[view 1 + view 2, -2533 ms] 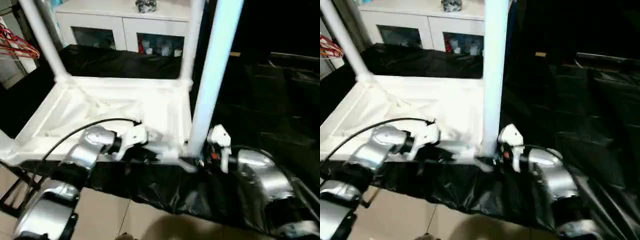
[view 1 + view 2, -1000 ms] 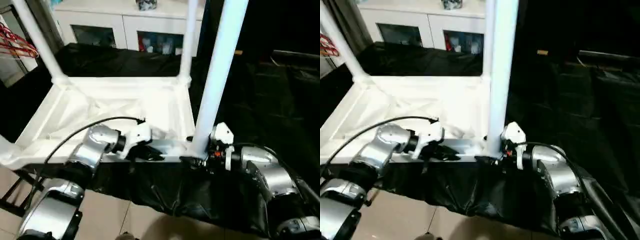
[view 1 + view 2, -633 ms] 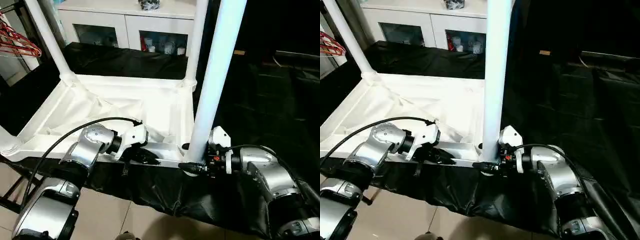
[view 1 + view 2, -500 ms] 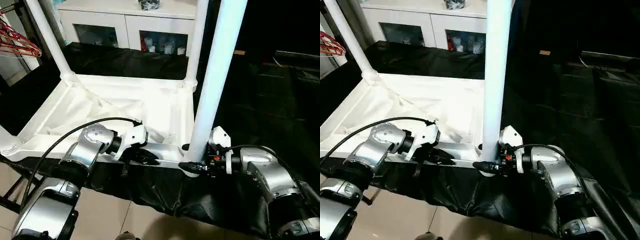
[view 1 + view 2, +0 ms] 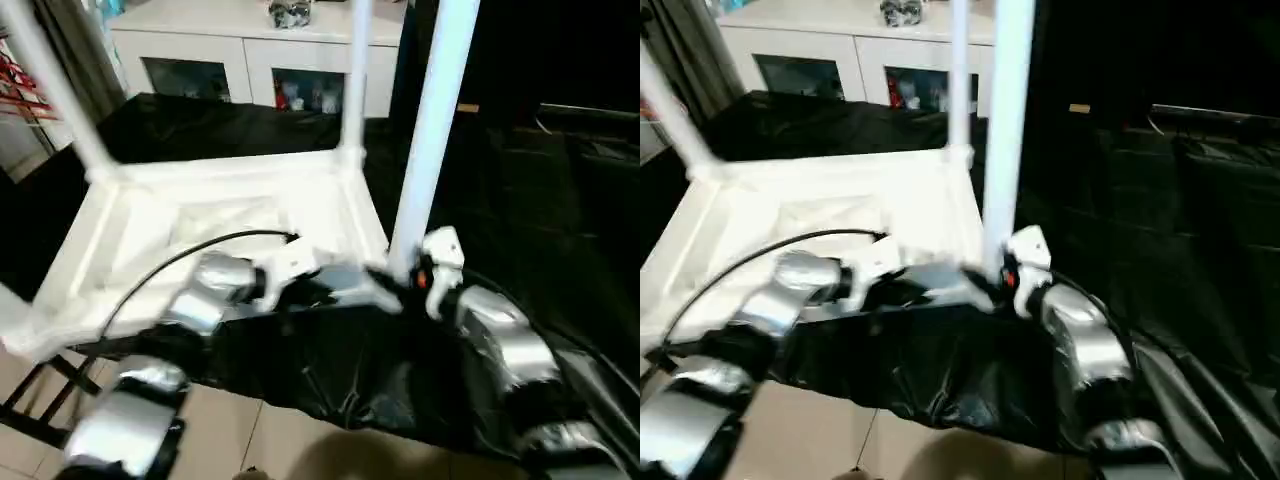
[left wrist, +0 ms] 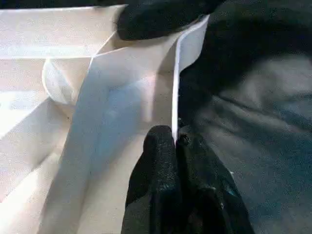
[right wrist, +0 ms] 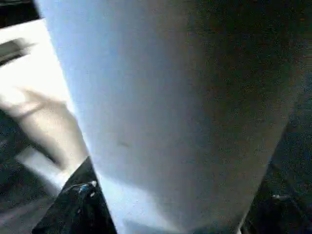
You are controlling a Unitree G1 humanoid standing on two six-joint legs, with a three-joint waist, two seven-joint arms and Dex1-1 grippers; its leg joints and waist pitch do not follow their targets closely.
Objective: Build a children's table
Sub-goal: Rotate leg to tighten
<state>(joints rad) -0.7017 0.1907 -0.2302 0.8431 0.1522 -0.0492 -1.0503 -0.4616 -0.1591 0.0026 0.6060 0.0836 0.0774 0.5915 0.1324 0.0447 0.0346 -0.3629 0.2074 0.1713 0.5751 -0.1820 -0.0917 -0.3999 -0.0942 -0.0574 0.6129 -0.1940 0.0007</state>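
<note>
Head views: a white table (image 5: 240, 215) lies upside down on a surface draped in black sheet (image 5: 330, 370), its ribbed underside facing up. Legs stand upright from its corners: one at the far left corner (image 5: 60, 95), one at the far right corner (image 5: 355, 80), and a thick near leg (image 5: 430, 130) at the table's near right corner. The left gripper (image 5: 325, 285) sits at the table's near rim, close to that near right corner, its fingers pressed together on the rim. The right gripper (image 5: 405, 275) is at the base of the near leg; how its fingers stand cannot be told here. Beyond the table's far edge stands a white cabinet (image 5: 250, 60) with glass doors. Red hangers (image 5: 20, 80) show off the table's far left corner.

Left wrist view: the left gripper's two black fingers (image 6: 163, 161) are closed on the table's thin white rim (image 6: 174, 97), with the black sheet just beside it. A second black fingertip (image 6: 161, 17) rests at the rim's corner ahead.

Right wrist view: the near leg (image 7: 165, 112) rises very close before the camera, with the white table behind it.
</note>
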